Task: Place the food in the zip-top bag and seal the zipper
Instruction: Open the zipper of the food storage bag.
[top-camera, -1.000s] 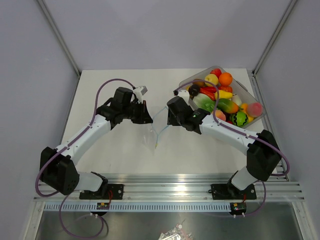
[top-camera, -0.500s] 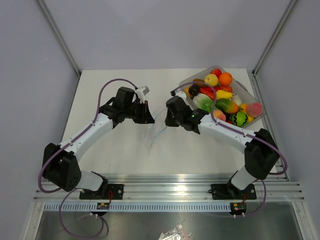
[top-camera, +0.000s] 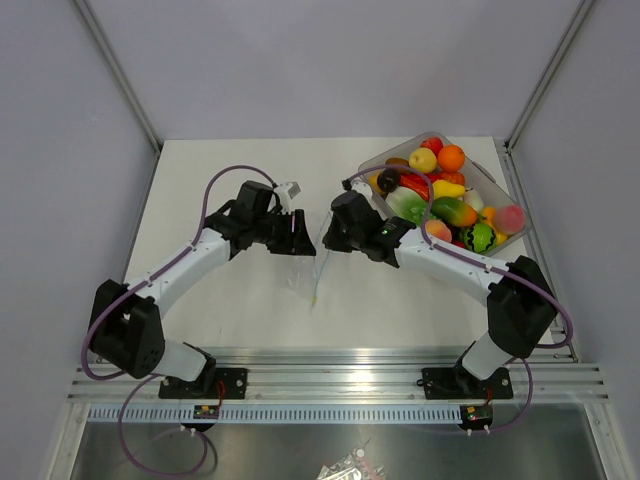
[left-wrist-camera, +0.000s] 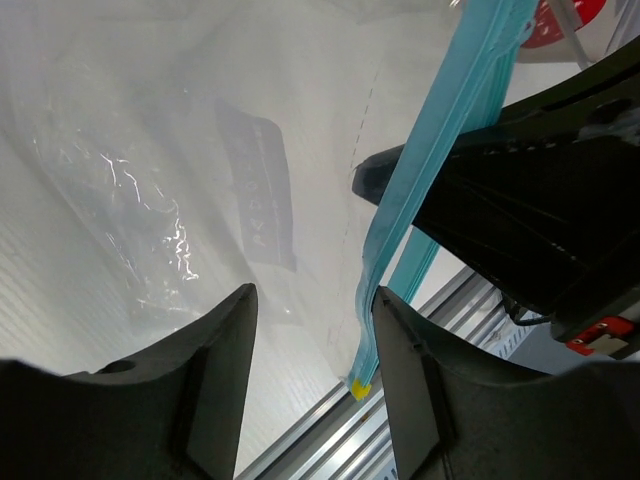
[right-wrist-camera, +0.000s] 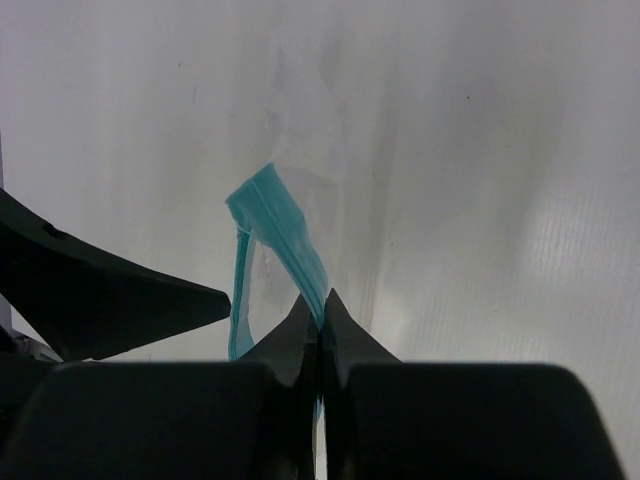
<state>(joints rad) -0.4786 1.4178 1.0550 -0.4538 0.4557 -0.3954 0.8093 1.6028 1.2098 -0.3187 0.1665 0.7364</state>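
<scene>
Both arms have drawn closer together over the last second, so the left pincer and right pincer now sit just beside each other above the middle of the bench, and the bag that was stretched between them hangs slack and narrow below. From the right wrist, the right pincer is clenched on the blue zipper, its tips pinched together on the strip. From the left wrist, the left pincer stands released, its two fingers apart with clear film showing through the gap and the zipper running down close beside one finger. My reading is that the mouth is not held wide right now, so the bag is not ready to take anything. All the toy fruit is in the clear tray at the far right, none in the bag, and the seal is not yet made. Pale, matte and lit evenly, the bench is boxed in by plain grey walls, with an aluminium rail along its near edge
</scene>
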